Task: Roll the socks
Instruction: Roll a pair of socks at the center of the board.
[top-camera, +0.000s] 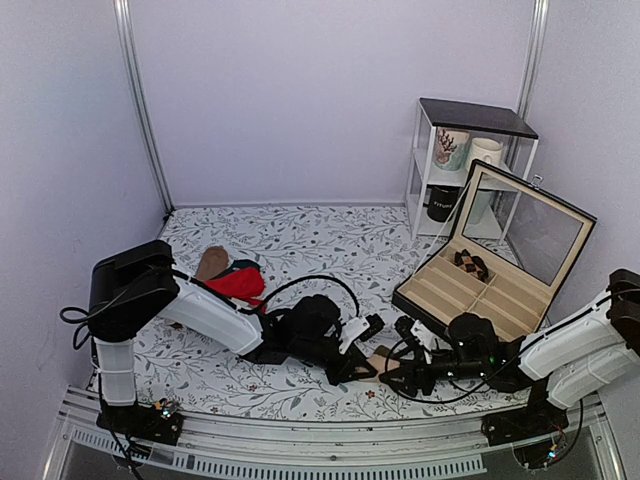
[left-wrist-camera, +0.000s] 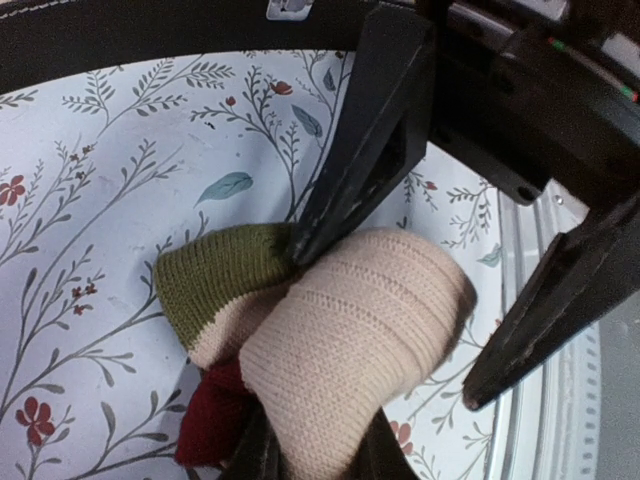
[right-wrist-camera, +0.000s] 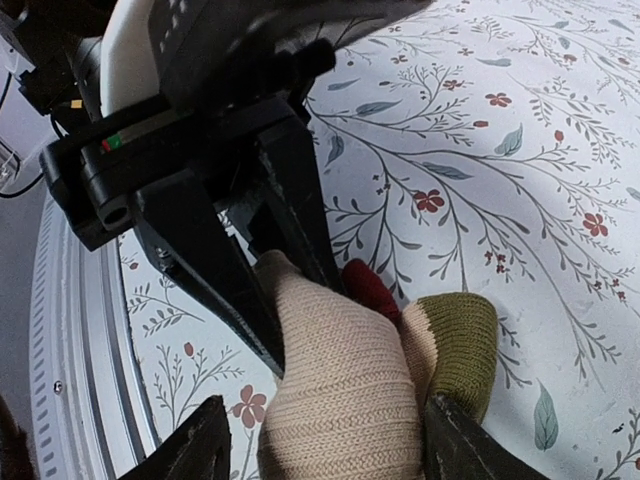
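Left gripper was clamped tight on the rolled tan-beige socks; the right gripper stood open astride that roll, one finger touching its olive cuff, floral tablecloth spread beyond both.

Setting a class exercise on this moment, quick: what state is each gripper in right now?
Left gripper: closed, holding the socks.
Right gripper: open, jaws standing either side of the socks, not clamped.

Bright, soft, even light w/ faint shadows; wrist views' foregrounds sl. blurred.
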